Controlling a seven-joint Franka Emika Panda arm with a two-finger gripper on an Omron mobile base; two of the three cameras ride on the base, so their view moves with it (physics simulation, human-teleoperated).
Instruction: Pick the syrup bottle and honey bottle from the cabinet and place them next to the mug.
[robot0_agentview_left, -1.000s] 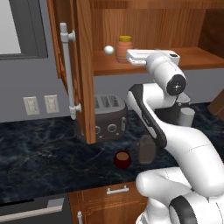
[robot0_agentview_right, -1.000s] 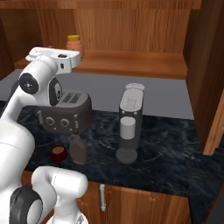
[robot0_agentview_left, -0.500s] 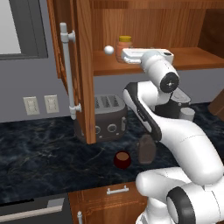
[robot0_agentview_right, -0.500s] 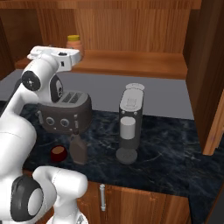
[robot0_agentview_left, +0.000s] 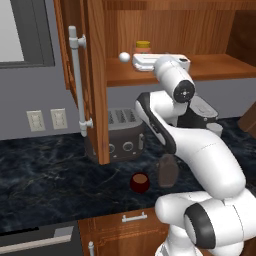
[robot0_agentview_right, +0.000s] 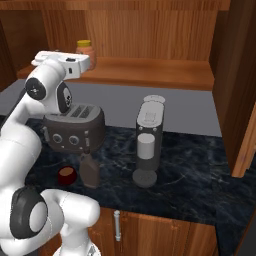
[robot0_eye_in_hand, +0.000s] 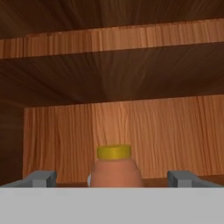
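while the syrup bottle (robot0_agentview_left: 168, 170) stands beside the mug (robot0_agentview_left: 140, 182) on the bench (robot0_agentview_left: 45, 175), the tool (robot0_eye_in_hand: 111, 178) gapes wide and empty, fingers flanking the honey bottle (robot0_eye_in_hand: 114, 168) in the cabinet (robot0_agentview_left: 220, 67).

Arm (robot0_agentview_left: 200, 150): glossy white rounded shell segments, dark grey disc caps at the joints, black bands between links. Tool (robot0_eye_in_hand: 112, 178): white boxy hand, two small grey fingertips (robot0_eye_in_hand: 40, 178).
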